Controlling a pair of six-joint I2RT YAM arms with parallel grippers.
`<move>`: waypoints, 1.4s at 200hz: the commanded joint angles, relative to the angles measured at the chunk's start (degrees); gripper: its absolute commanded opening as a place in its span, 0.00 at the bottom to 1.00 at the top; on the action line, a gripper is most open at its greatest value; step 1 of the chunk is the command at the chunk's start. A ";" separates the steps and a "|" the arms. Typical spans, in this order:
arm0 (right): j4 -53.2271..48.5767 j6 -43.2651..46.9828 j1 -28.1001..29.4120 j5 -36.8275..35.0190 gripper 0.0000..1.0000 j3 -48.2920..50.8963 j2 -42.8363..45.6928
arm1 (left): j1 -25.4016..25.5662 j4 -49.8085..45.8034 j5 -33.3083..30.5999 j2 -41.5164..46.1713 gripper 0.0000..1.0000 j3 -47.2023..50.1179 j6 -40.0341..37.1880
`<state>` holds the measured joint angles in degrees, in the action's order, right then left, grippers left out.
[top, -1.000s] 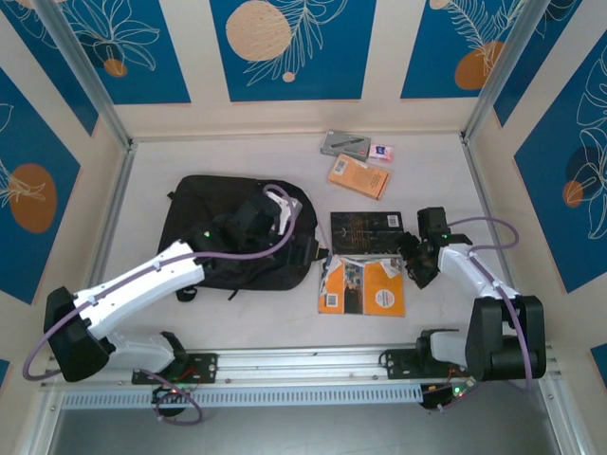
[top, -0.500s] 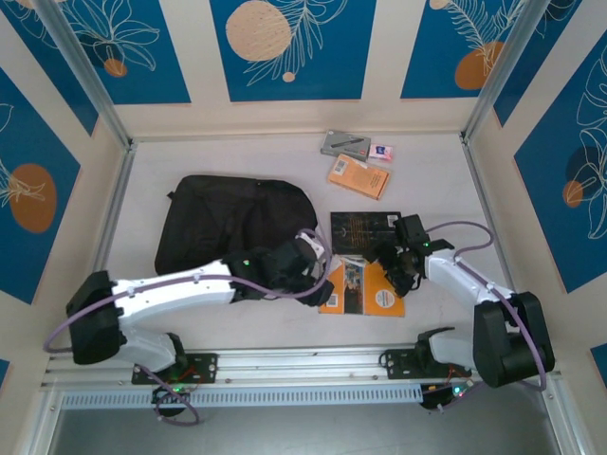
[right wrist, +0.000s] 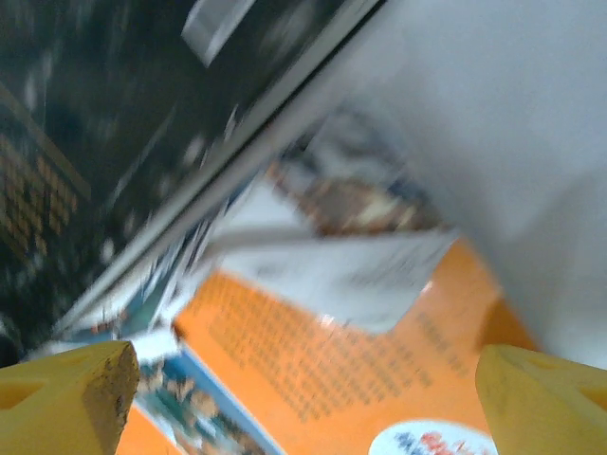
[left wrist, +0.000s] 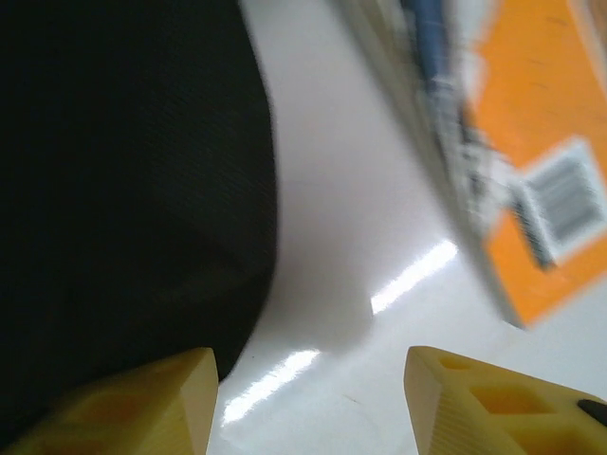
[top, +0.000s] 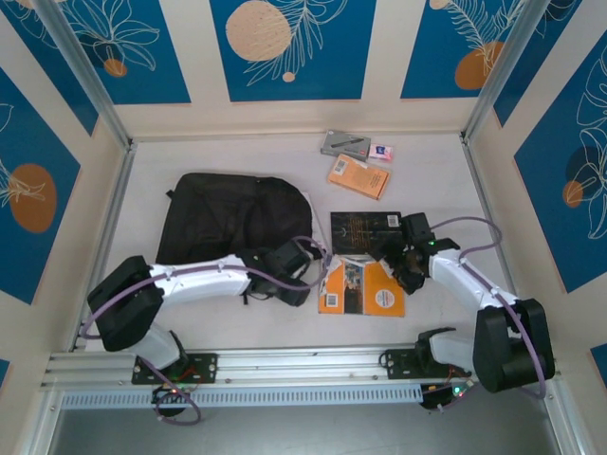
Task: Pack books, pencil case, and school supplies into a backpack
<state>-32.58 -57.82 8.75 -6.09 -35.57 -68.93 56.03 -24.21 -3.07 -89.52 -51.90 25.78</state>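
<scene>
Hovering low over the overlapping books [top: 363, 275], the right gripper [right wrist: 303, 398] had its jaws spread wide with nothing between them, the black book [right wrist: 85, 142] to one side and an orange cover [right wrist: 379, 360] beneath. The left gripper [left wrist: 308, 408] was down at the table, jaws apart over bare tabletop, with the backpack [left wrist: 123, 190] just beside one finger. The smart play looked like one book at a time: slide the top orange one left with the right gripper, while the left waits at the book's left edge to take it. The backpack lay flat, which could make the entry awkward. The pencil case [top: 343, 143], small eraser block [top: 381, 152] and another orange book [top: 358, 175] sat well apart at the far side, out of the way
</scene>
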 commanded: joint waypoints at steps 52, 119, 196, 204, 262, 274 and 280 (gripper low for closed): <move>0.64 0.50 -4.95 0.54 0.92 -0.65 -5.34 | -9.47 0.05 -3.29 -7.70 0.54 -6.93 1.37; 0.05 -9.53 9.07 3.63 0.92 5.78 1.62 | -9.17 -4.08 0.72 4.33 0.64 -6.93 1.86; -5.10 -1.27 30.50 -3.12 0.86 1.23 6.18 | -1.13 -8.21 4.69 12.42 0.54 0.47 2.32; -4.15 3.91 30.24 -2.37 0.84 0.94 6.82 | 0.47 -7.55 4.40 11.62 0.51 1.57 2.83; 3.98 32.55 20.54 9.90 0.68 -6.80 -1.00 | 6.62 1.15 3.99 2.84 0.35 4.24 4.64; 2.88 35.54 20.16 9.68 0.69 -10.09 -6.20 | 7.13 2.24 3.99 1.04 0.35 3.93 4.68; 2.31 36.00 20.21 8.22 0.70 -11.64 -8.37 | 7.32 2.85 4.25 0.06 0.34 3.84 4.72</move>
<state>-31.09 -33.10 30.02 -0.56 -41.69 -69.76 62.26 -25.47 0.86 -86.76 -47.40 29.91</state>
